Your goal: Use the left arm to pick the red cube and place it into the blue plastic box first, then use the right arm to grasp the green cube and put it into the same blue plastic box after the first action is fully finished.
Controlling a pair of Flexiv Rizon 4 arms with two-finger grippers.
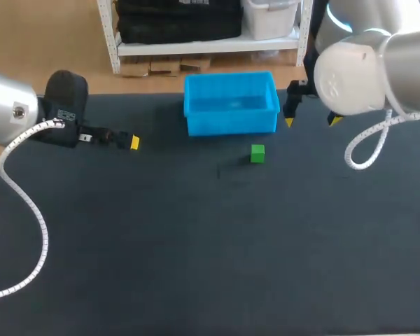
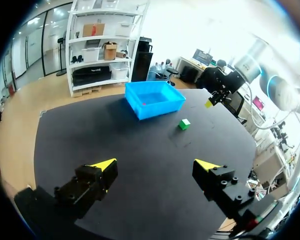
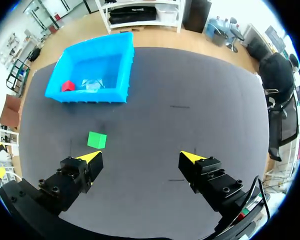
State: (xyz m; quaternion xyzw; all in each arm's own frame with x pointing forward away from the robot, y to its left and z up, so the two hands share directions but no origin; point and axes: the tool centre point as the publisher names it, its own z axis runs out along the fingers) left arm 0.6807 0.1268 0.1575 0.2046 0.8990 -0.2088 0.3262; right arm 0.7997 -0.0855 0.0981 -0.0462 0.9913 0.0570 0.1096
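The red cube [image 3: 67, 86] lies inside the blue plastic box [image 3: 122, 75], in a corner of it; a speck of the red cube [image 2: 143, 104] also shows in the left wrist view. The blue box [image 1: 196, 119] stands at the table's far middle. The green cube [image 1: 257, 153] sits on the dark table just in front of the box, also seen as the green cube [image 3: 97, 140] ahead of my right gripper's one finger. My left gripper [image 2: 155, 165] is open and empty, far left of the box [image 2: 160, 107]. My right gripper [image 3: 140, 157] hangs open and empty beside the box's right end.
The black table [image 1: 196, 245] spreads wide in front of the box and cube. A white cable [image 1: 28, 203] loops from my left arm over the table's left part, and another cable [image 1: 367, 150] hangs from my right arm.
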